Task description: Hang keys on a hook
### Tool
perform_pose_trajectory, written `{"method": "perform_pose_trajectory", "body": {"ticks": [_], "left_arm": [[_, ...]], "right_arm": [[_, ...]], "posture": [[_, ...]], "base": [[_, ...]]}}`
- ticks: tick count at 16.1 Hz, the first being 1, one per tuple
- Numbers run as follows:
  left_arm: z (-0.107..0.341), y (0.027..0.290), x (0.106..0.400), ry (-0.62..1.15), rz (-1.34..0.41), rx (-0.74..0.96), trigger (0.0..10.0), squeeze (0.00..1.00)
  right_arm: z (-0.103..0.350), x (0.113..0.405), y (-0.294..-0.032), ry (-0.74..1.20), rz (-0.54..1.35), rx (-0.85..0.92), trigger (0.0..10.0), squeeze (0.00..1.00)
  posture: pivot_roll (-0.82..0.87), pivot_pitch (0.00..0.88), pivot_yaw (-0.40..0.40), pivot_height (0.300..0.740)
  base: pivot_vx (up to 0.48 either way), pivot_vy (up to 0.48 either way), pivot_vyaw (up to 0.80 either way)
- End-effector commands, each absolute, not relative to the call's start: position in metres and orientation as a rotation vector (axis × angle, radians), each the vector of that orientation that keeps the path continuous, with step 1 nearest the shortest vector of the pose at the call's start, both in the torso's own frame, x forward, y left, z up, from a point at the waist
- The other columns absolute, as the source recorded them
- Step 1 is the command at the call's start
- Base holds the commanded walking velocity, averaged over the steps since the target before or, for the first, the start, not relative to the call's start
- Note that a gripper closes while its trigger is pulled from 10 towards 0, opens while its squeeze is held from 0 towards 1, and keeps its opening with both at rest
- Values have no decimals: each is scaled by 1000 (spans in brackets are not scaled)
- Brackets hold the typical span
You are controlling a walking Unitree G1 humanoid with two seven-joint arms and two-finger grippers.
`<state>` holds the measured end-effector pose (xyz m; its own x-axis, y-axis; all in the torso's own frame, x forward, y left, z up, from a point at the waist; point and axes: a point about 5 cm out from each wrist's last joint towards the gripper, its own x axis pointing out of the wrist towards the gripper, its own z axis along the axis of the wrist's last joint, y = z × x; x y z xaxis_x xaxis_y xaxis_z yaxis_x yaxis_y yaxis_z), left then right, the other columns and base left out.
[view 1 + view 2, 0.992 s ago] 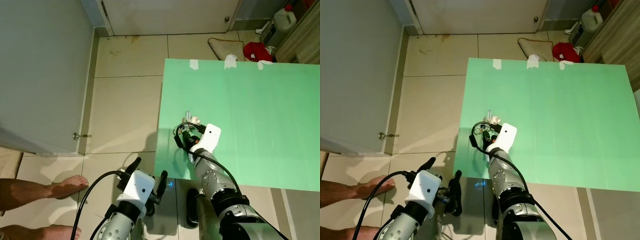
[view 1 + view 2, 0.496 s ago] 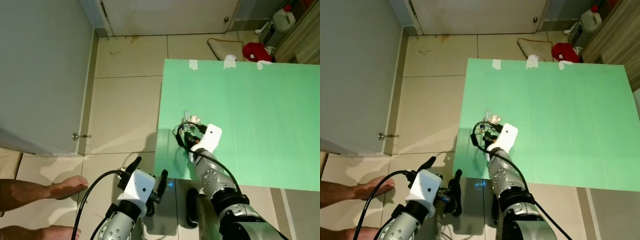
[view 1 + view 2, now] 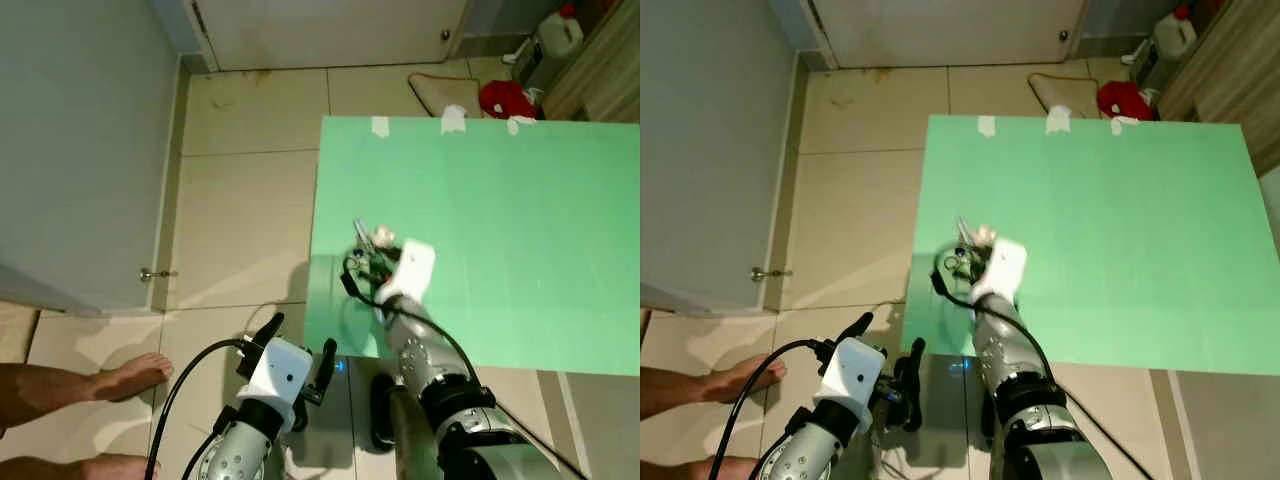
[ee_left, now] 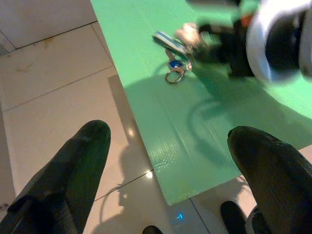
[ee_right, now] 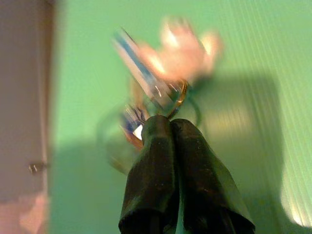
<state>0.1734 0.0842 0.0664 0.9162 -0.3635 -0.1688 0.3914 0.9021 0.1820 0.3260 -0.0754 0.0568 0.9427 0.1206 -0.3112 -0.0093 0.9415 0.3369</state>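
Nearest the robot, short of the green tabletop's [image 3: 520, 220] near edge, the left gripper [image 3: 298, 352] hangs idle over the tiled floor [image 3: 245, 200] with its fingers [image 4: 73, 170] spread wide and nothing between them; a person's bare foot [image 3: 115, 378] rests on the tiles off to the left of it. Just past that near edge, at the tabletop's left side, the right gripper [image 5: 170, 129] has its fingers pressed tight together on the key bunch [image 3: 970, 245], pinching it at the metal ring [image 5: 175, 95] where the blue-striped key [image 5: 134, 58] and a pale, blurred charm [image 5: 183, 46] hang off; the bunch sits at the fingertips, and whether it rests on the green surface or is just clear of it cannot be told, as it is smeared with motion. No hook can be made out anywhere on or around the tabletop, so the step in hand looks like securing and raising the keys. To do it well, keep the pinch on the ring itself rather than a key blade, lift straight up so the loose pieces dangle free below, and leave part of the ring's loop exposed for threading onto a hook. At the tabletop's far edge are strips of tape [image 3: 458, 118], and beyond it a red cloth [image 3: 505, 98], a white jug [image 3: 558, 30] and a door [image 3: 330, 30].
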Motion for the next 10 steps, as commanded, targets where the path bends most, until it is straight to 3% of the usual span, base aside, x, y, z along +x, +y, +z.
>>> {"method": "perform_pose_trajectory", "body": {"ticks": [1, 4, 7, 8, 9, 10], "left_arm": [[58, 84, 166, 173, -391, 218, 10000, 0], [58, 84, 167, 172, -387, 217, 10000, 0], [58, 83, 168, 171, -386, 220, 10000, 0], [58, 83, 169, 172, -382, 227, 10000, 0], [58, 83, 169, 171, -381, 232, 10000, 0], [58, 83, 170, 167, -378, 255, 10000, 0]], "right_arm": [[79, 326, -51, 212, 181, 312, 0, 200], [117, 336, -56, 39, 231, 274, 0, 204], [126, 341, -69, 7, 218, 216, 0, 169], [114, 340, -72, 81, 196, 230, 2902, 678], [105, 339, -71, 134, 177, 285, 10000, 1000], [93, 337, -70, 203, 138, 341, 10000, 1000]], "posture": [[117, 382, 31, 740], [107, 384, 28, 740], [100, 385, 24, 740], [100, 385, 24, 740], [100, 385, 23, 740], [103, 383, 26, 740]], "base": [[0, 0, 0], [0, 0, 0], [0, 0, 0], [0, 0, 0], [0, 0, 0], [0, 0, 0]]}}
